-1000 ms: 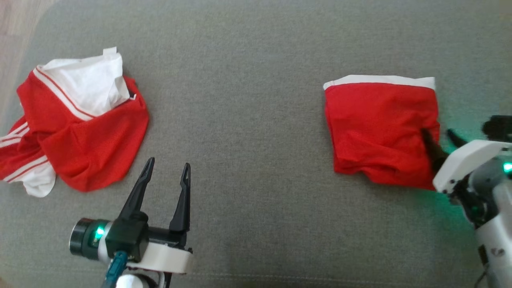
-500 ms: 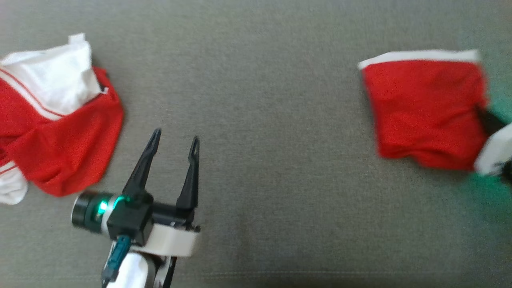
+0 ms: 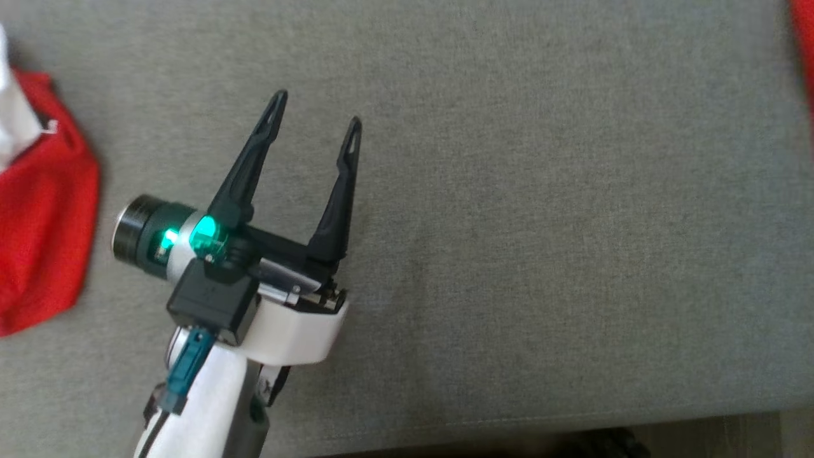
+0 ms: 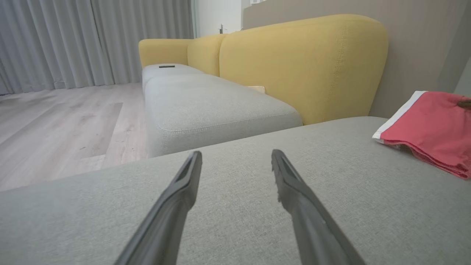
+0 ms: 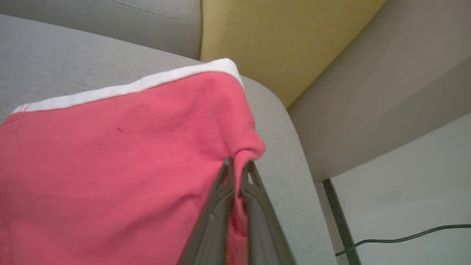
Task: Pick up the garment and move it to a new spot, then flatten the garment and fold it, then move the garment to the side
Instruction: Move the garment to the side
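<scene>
Pinching a bunched edge of the folded red garment [image 5: 121, 147], R gripper [image 5: 238, 162] has its fingers nearly together w/ cloth between them. Garment lies on the grey cushion [image 3: 540, 222], white band along one edge, near the cushion's corner by the yellow backrest [image 5: 279, 40]. L gripper [image 3: 316, 109] hovers mid-cushion, fingers wide apart, holding nothing. A second red-white garment [image 3: 38, 210] sits far left.
</scene>
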Available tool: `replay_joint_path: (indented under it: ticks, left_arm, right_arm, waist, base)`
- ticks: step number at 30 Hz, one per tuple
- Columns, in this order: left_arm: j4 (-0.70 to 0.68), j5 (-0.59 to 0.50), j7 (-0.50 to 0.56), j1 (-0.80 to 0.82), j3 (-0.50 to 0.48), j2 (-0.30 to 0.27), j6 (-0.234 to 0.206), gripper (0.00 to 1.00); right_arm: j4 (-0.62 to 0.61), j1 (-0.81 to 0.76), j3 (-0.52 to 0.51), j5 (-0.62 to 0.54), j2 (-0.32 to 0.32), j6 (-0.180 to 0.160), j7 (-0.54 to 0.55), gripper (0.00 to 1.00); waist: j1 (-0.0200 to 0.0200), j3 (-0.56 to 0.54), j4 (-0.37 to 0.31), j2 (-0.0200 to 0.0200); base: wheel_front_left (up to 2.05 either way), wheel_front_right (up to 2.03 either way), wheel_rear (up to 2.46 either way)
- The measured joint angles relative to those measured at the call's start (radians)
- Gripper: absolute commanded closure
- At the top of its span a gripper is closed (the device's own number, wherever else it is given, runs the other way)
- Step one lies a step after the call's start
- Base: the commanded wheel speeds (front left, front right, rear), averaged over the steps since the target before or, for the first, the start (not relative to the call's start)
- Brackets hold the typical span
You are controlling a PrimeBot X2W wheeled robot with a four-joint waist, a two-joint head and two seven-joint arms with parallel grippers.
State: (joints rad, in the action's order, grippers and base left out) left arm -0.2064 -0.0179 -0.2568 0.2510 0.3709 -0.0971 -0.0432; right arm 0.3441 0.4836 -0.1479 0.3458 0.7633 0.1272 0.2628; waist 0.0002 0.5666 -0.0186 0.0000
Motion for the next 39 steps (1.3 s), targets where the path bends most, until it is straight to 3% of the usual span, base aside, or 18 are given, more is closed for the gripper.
replay_joint_path:
  ticks: [5,6,7,10,14,19,30,39]
  left_arm:
    - [-0.011,-0.007,0.0,0.048,0.017,-0.012,0.008,0.0]
    - [-0.01,-0.007,0.0,0.049,0.018,-0.014,0.008,0.0]
    - [-0.01,-0.007,0.0,0.049,0.019,-0.016,0.008,0.0]
    - [0.004,-0.003,0.0,0.049,0.022,-0.018,0.004,0.0]
    - [0.05,0.018,0.0,0.044,0.019,-0.017,-0.015,0.0]
    - [0.114,0.053,0.0,-0.014,-0.001,-0.016,-0.029,0.0]
    - [0.199,0.1,0.0,-0.228,-0.072,-0.016,-0.064,0.0]
    - [0.222,0.109,0.0,-0.397,-0.129,-0.014,-0.082,0.0]
  right_arm:
    - [-0.052,-0.001,-0.171,-0.116,-0.001,0.0,0.004,1.0]
    - [-0.061,-0.001,-0.196,-0.138,-0.005,0.0,0.011,0.74]
    - [-0.071,0.0,-0.221,-0.165,-0.014,0.0,0.011,0.0]
    - [-0.098,0.0,-0.245,-0.23,-0.067,0.0,0.012,0.0]
    - [-0.139,-0.002,-0.196,-0.296,-0.17,0.0,-0.01,0.0]
    - [-0.141,-0.024,-0.038,-0.301,-0.303,0.0,-0.08,0.0]
    - [0.047,-0.114,0.262,-0.167,-0.527,0.0,-0.312,0.0]
    - [0.109,-0.242,0.373,-0.098,-0.599,0.0,-0.505,0.0]
  waist:
    - [0.0,0.068,-0.008,0.0]
    - [0.0,0.069,-0.006,0.0]
    - [-0.0001,0.069,-0.005,0.0]
    - [-0.0002,0.052,0.001,0.0]
    - [-0.0003,0.002,0.01,0.0]
    - [-0.0004,-0.094,0.019,0.0]
    - [-0.0006,-0.365,0.045,0.0001]
    - [-0.0006,-0.556,0.062,0.0001]
  base:
    - [0.0,0.0,0.0]
    - [0.0,0.0,0.0]
    - [0.0,0.0,0.0]
    - [0.0,0.0,0.0]
    - [0.0,0.0,0.0]
    - [0.0,0.0,0.0]
    - [0.0,0.0,0.0]
    - [0.0,0.0,0.0]
